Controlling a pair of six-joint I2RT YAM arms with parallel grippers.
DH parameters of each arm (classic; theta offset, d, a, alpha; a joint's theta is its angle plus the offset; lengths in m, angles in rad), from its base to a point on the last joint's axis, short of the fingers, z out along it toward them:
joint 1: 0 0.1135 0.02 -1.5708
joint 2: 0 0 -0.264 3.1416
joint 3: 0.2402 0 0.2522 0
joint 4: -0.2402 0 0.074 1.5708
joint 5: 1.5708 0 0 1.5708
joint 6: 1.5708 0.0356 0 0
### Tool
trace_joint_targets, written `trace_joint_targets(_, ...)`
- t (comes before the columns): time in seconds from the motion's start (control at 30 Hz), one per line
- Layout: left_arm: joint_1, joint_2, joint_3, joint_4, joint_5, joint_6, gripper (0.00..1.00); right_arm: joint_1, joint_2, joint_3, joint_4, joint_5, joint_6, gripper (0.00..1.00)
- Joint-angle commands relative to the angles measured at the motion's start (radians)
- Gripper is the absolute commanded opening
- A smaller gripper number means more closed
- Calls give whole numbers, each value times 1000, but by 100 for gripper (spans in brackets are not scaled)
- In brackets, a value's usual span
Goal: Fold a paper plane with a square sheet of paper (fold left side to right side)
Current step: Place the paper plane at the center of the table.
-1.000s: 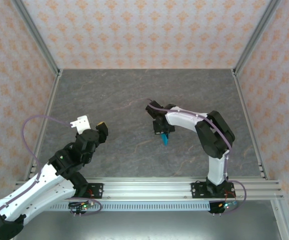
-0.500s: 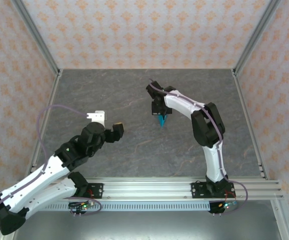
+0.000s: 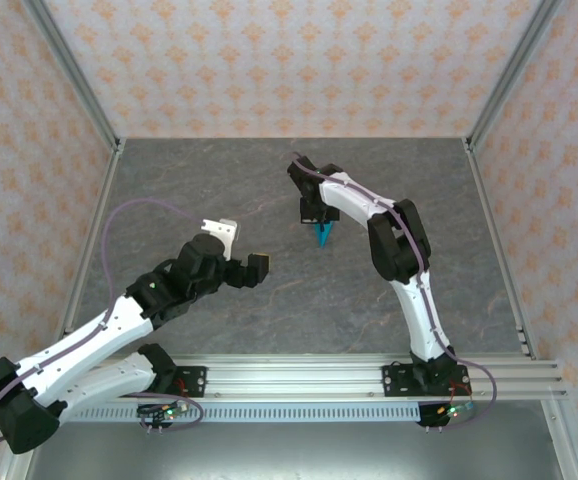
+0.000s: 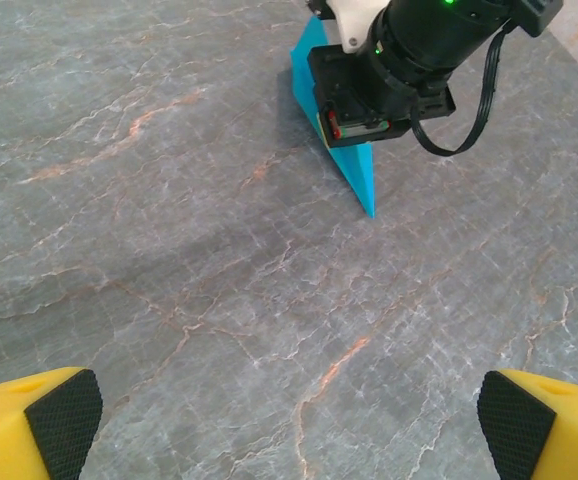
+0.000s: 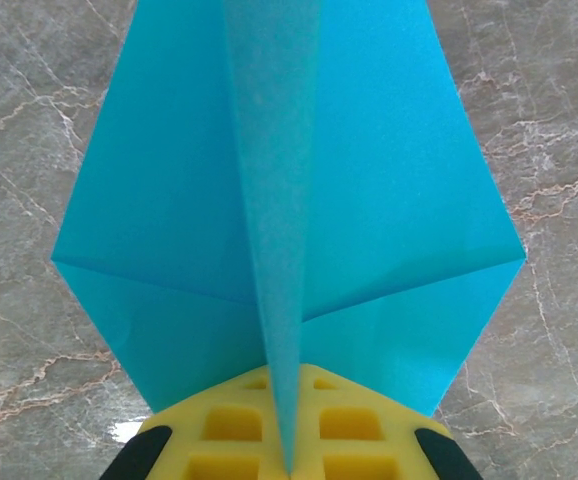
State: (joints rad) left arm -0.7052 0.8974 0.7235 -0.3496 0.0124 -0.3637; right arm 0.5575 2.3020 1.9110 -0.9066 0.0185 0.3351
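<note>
The cyan-blue square sheet of paper is folded into a narrow pointed paper plane (image 3: 322,237). My right gripper (image 3: 318,222) is shut on it over the far middle of the table. In the right wrist view the paper plane (image 5: 289,200) spreads out from the yellow pads (image 5: 219,440), and my right gripper (image 5: 294,455) pinches its centre fold. My left gripper (image 3: 244,248) hovers left of centre, wide open and holding nothing. In the left wrist view my left gripper (image 4: 289,425) faces the paper plane (image 4: 357,175), which hangs below my right gripper (image 4: 347,128) some way ahead.
The grey marbled table (image 3: 219,190) is walled by patterned panels, with metal posts (image 3: 74,70) at the back corners. An aluminium rail (image 3: 299,375) carrying both arm bases runs along the near edge. Purple cables (image 3: 119,215) loop off the left arm.
My left gripper has opened wide and moved right towards the table's middle. My right gripper has carried the paper plane farther from the bases.
</note>
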Motion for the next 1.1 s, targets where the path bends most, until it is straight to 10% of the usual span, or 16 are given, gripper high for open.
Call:
trace_joint_targets(0.0,0,-1,33,20,20,25,100,-5,24,21,-41,14,-16,5)
trace_joint_targets(1.07,0,-11,61,-4,-104,1,99,-5,-53,9,-87,-14,-62,28)
